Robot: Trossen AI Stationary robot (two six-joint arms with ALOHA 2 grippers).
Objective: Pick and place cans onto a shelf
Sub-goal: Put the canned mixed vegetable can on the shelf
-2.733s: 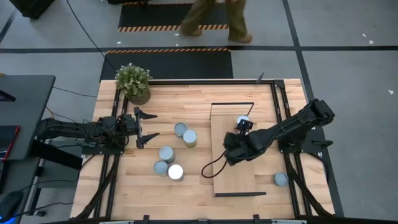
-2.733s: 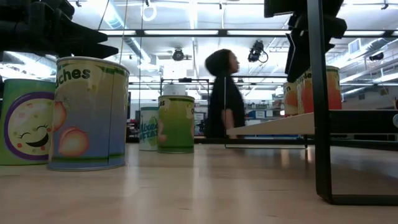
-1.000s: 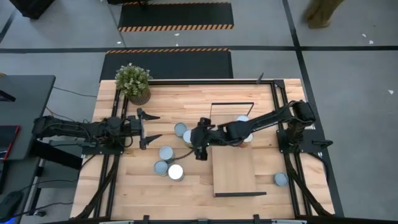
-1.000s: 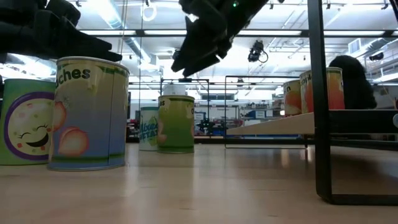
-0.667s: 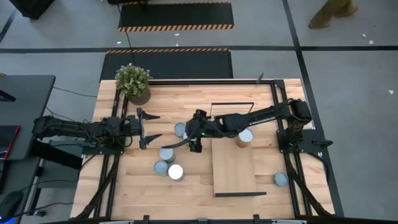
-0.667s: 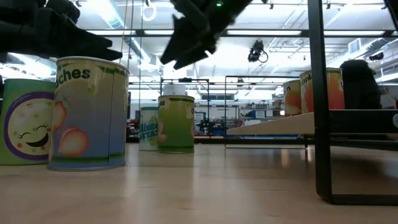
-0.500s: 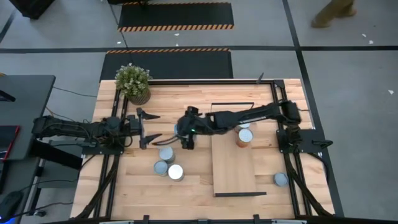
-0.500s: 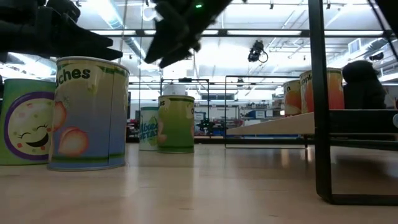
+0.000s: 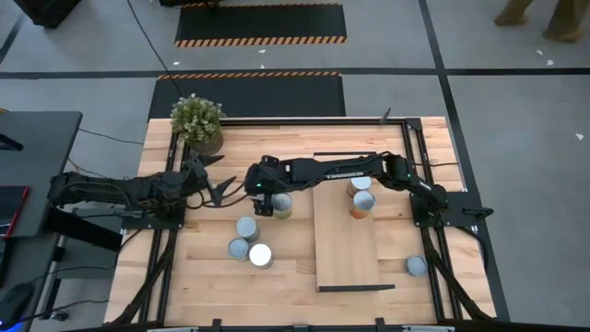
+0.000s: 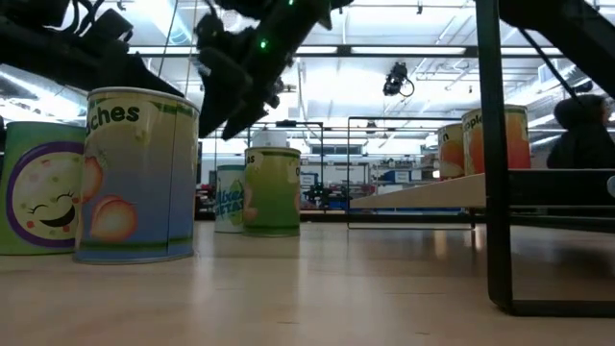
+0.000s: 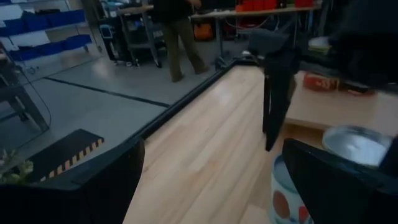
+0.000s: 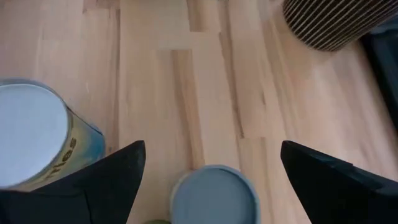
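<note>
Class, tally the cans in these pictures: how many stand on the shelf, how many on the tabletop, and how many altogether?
Cans on the shelf: 2
Cans on the tabletop: 6, including one under the right gripper
Total: 8 cans

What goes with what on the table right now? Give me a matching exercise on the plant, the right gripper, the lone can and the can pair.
Things:
1. potted plant
2. right gripper
3. lone can
4. can pair

Places or states:
A. standing on the shelf
B. open, above the loose cans left of the shelf
C. at a table corner on the left arm's side
D. on the table, right of the shelf

Pairs: 1-C, 2-B, 3-D, 4-A
</note>
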